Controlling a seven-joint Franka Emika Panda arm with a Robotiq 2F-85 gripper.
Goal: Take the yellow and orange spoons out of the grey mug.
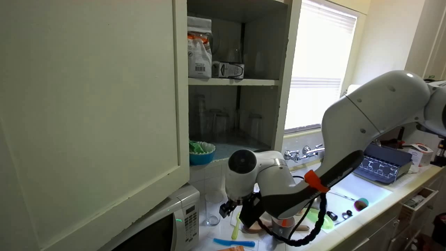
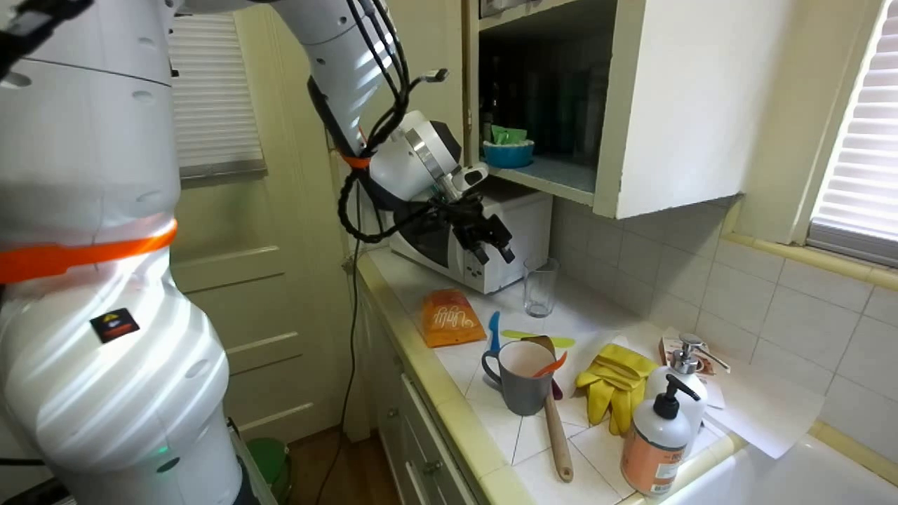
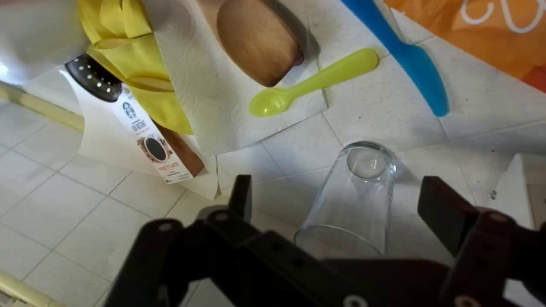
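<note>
Tool [image 3: 336, 198]: jaws spread wide, nothing held.
Yellow spoon [image 3: 315, 82]: on the bench [image 3: 384, 98], upper middle of the wrist view, outside the grey mug [image 2: 523, 386].
Orange spoon [image 2: 553, 365]: in the mug, lower middle of an exterior view, one end past the rim; slim, short purchase, so a pinch may slip.
Grey mug: may tip or drag if a jaw catches the rim.
Glass [image 3: 362, 200]: lower middle of the wrist view; a low swing may topple it.
</note>
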